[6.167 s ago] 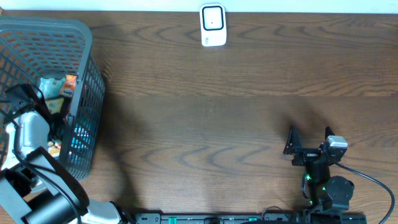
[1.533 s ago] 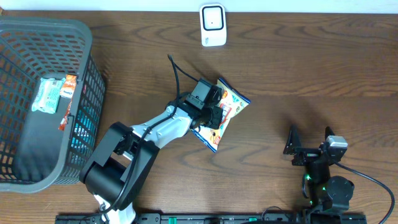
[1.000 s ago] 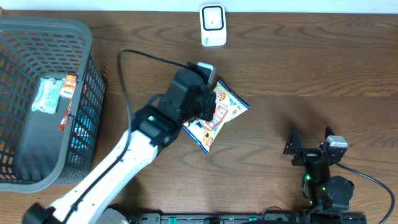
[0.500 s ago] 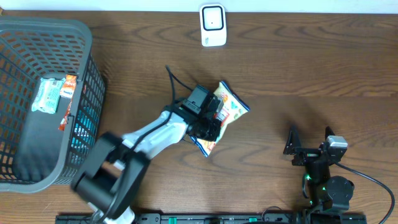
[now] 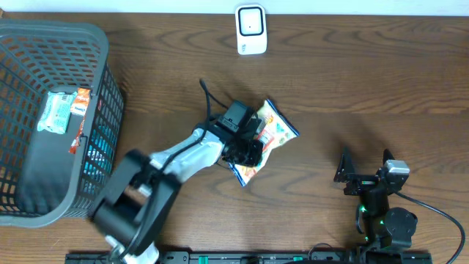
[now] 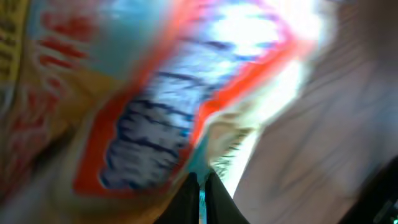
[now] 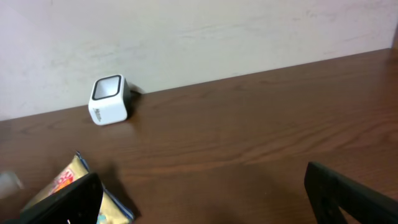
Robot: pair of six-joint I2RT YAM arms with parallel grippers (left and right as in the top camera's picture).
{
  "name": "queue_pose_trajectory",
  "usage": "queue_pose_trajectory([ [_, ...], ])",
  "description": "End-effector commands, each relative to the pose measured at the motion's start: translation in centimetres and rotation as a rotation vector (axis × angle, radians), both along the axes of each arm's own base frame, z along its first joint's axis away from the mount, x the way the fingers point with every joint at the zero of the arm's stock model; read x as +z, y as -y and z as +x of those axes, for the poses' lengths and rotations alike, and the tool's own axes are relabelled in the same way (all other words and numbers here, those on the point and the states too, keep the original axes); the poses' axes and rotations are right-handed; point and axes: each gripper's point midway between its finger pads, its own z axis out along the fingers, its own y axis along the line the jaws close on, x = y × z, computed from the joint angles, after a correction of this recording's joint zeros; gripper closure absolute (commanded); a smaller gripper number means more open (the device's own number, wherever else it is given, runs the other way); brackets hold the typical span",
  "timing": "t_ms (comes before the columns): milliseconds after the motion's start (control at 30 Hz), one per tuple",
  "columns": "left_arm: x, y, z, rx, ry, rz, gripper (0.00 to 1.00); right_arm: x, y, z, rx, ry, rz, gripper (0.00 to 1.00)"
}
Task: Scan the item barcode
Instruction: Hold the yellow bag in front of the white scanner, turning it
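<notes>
In the left wrist view the snack bag (image 6: pixel 155 112) fills the left and middle of the frame and is smeared throughout; its print cannot be read and no barcode can be made out. Overhead, the left gripper (image 5: pixel 248 144) covers the bag's left portion, and the left arm (image 5: pixel 132 202) is blurred in its lower part. The basket (image 5: pixel 102 88) is cut off by the left edge, and the lettering on the packets (image 5: pixel 57 111) inside is too small to read. In the right wrist view the bag is cropped by the bottom edge and partly hidden behind one of the fingers (image 7: pixel 62 202) of the right gripper (image 7: pixel 202 177); both fingers are likewise cropped.
</notes>
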Motion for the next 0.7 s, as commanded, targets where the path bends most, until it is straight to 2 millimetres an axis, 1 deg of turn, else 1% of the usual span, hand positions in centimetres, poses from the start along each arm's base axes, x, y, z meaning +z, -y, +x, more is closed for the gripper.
queue_pose_trajectory([
  [0, 6.4, -0.8, 2.9, 0.078, 0.230, -0.007, 0.92, 0.0, -0.1, 0.0, 0.002, 0.000, -0.007, 0.01],
  [33, 7.7, -1.3, 3.4, 0.101, 0.281, -0.001, 0.92, 0.0, -0.1, 0.0, 0.002, 0.000, -0.007, 0.01],
  [100, 9.5, -1.6, 4.0, 0.127, 0.344, -0.008, 0.83, 0.0, -0.1, 0.0, 0.002, 0.000, -0.007, 0.01],
  [133, 10.0, -1.6, 4.1, 0.129, 0.358, -0.018, 0.71, 0.0, -0.1, 0.0, 0.002, 0.000, -0.007, 0.01],
  [167, 10.2, -1.5, 4.2, 0.130, 0.365, -0.024, 0.62, 0.0, -0.1, 0.0, 0.002, 0.000, -0.007, 0.01],
  [200, 10.2, -1.5, 4.2, 0.130, 0.366, -0.024, 0.58, 0.0, -0.1, 0.0, 0.002, 0.000, -0.007, 0.01],
  [267, 9.5, -1.5, 4.2, 0.127, 0.352, -0.013, 0.58, 0.0, -0.1, 0.0, 0.002, 0.000, -0.007, 0.01],
  [300, 8.9, -1.4, 4.2, 0.124, 0.341, -0.007, 0.62, 0.0, -0.1, 0.0, 0.002, 0.000, -0.007, 0.01],
  [367, 7.9, -0.7, 4.1, 0.102, 0.309, -0.023, 0.81, 0.0, -0.1, 0.0, 0.002, 0.000, -0.007, 0.01],
  [400, 7.2, -0.1, 4.0, 0.085, 0.287, -0.042, 0.93, 0.0, -0.1, 0.0, 0.002, 0.000, -0.007, 0.01],
  [500, 5.1, 1.3, 3.9, 0.045, 0.229, -0.082, 0.92, 0.0, -0.1, 0.0, 0.002, 0.000, -0.007, 0.01],
  [567, 3.0, 1.8, 3.7, 0.029, 0.185, -0.084, 0.92, 0.0, -0.1, 0.0, 0.002, 0.000, -0.007, 0.01],
  [667, -1.0, 1.8, 3.3, 0.042, 0.091, -0.050, 0.93, 0.0, -0.1, 0.0, 0.002, 0.000, -0.007, 0.01],
])
